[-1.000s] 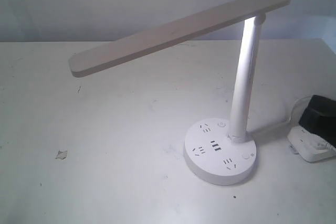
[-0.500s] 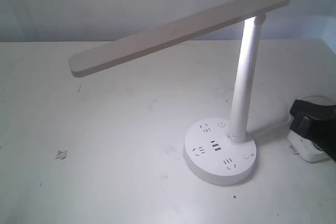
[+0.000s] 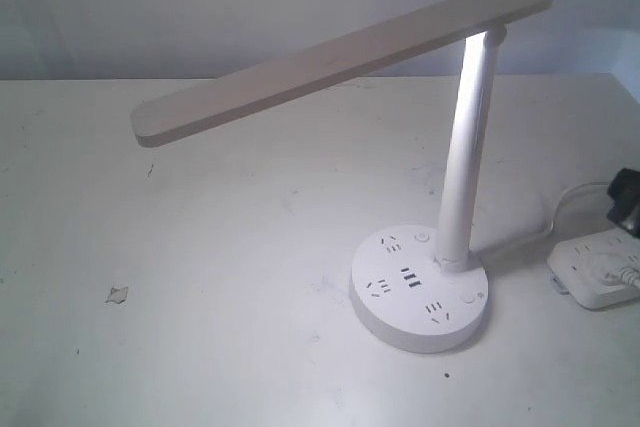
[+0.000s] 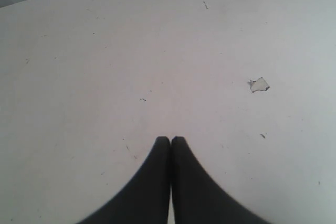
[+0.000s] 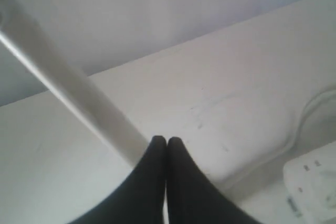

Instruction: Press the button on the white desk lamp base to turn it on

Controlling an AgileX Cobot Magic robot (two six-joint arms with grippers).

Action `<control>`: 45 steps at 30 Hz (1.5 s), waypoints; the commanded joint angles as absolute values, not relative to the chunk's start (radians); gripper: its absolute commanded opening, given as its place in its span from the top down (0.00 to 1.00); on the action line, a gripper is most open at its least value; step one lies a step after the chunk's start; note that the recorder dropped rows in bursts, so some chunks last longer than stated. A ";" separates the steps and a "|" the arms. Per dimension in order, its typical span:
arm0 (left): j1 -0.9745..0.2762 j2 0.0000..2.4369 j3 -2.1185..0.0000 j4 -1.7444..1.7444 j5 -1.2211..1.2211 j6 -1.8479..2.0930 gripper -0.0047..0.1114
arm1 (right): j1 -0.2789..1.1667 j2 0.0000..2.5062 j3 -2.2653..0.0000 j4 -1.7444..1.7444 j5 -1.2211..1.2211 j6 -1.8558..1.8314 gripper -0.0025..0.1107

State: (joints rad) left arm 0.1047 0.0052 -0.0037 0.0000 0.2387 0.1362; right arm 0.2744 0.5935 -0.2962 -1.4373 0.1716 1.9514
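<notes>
The white desk lamp (image 3: 470, 137) stands on the table with its long flat bar head (image 3: 340, 59) slanting down to the left. Its round white base (image 3: 418, 287) carries socket holes, dark USB slots and two small buttons (image 3: 422, 238) (image 3: 469, 298). My right gripper (image 5: 166, 140) is shut and empty, its tips well off to the right of the lamp's post (image 5: 73, 93). In the exterior view only a dark bit of that arm (image 3: 628, 201) shows at the right edge, away from the base. The left gripper (image 4: 170, 140) is shut on nothing over bare table; the lamp is outside that view.
A rectangular white power strip (image 3: 595, 273) lies right of the base, with a cord (image 3: 520, 243) running to it. A small paper scrap (image 3: 117, 294) lies on the table (image 3: 220, 277) at the left, also in the left wrist view as a scrap (image 4: 259, 84).
The dark right gripper that hung over the power strip has drawn back to the right, leaving the strip uncovered. The lamp has not moved.
</notes>
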 commanded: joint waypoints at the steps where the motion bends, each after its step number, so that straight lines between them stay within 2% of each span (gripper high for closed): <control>1: 0.108 0.000 0.000 -0.010 0.246 0.135 0.96 | 0.119 0.508 -0.289 -1.443 0.045 1.744 0.98; 9: 0.108 0.000 0.000 -0.010 0.246 0.135 0.96 | -0.125 0.347 -0.289 -1.462 -0.200 1.525 0.98; 15: 0.108 0.000 0.000 -0.010 0.246 0.135 0.96 | -0.216 0.198 -0.250 -1.498 -0.227 1.525 0.98; 24: 0.108 0.000 0.000 -0.010 0.246 0.135 0.96 | -0.219 0.000 -0.104 -1.493 -0.115 1.552 0.98; 33: 0.108 0.000 0.000 -0.010 0.244 0.135 0.96 | -0.217 0.000 -0.001 -1.493 -0.100 1.555 0.98; 45: 0.108 0.000 0.000 -0.010 0.244 0.135 0.96 | -0.217 0.000 0.000 -1.419 0.024 1.567 0.98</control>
State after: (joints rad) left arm 0.1047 0.0052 -0.0037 0.0000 0.2387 0.1362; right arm -0.2160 0.0060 -0.0057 -1.4769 -0.0234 1.5516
